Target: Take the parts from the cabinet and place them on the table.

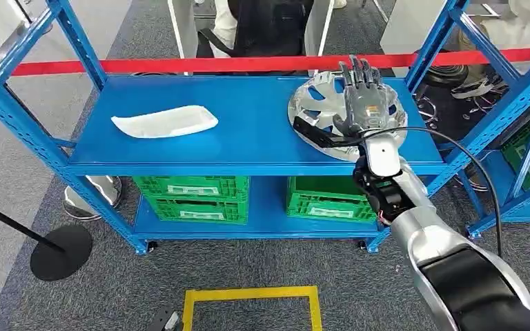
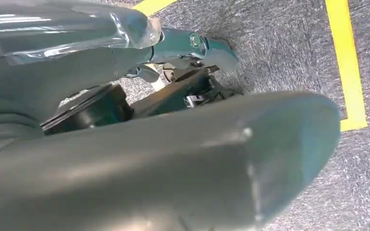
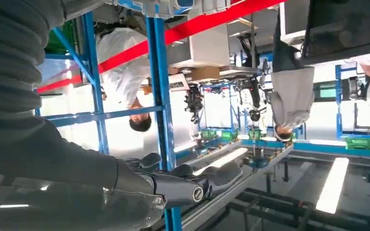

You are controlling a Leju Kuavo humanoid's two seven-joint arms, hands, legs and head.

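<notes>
A round silver hubcap (image 1: 317, 103) sits at the right end of the blue cabinet's top shelf (image 1: 248, 148), its near rim reaching over the shelf's front lip. My right hand (image 1: 364, 103) hovers over its face, fingers stretched out, holding nothing. The right wrist view shows those fingers (image 3: 183, 180) against the room beyond. A flat white part (image 1: 165, 122) rests on the left half of the same shelf. My left hand (image 2: 183, 57) hangs over the grey floor, fingers apart, holding nothing.
Green crates (image 1: 192, 196) fill the shelf below. A red barrier tape (image 1: 179, 65) runs behind the cabinet, with people beyond it. A second blue rack (image 1: 524, 138) stands to the right, a black stand base (image 1: 61, 252) on the left, and yellow floor tape (image 1: 248, 295) near my feet.
</notes>
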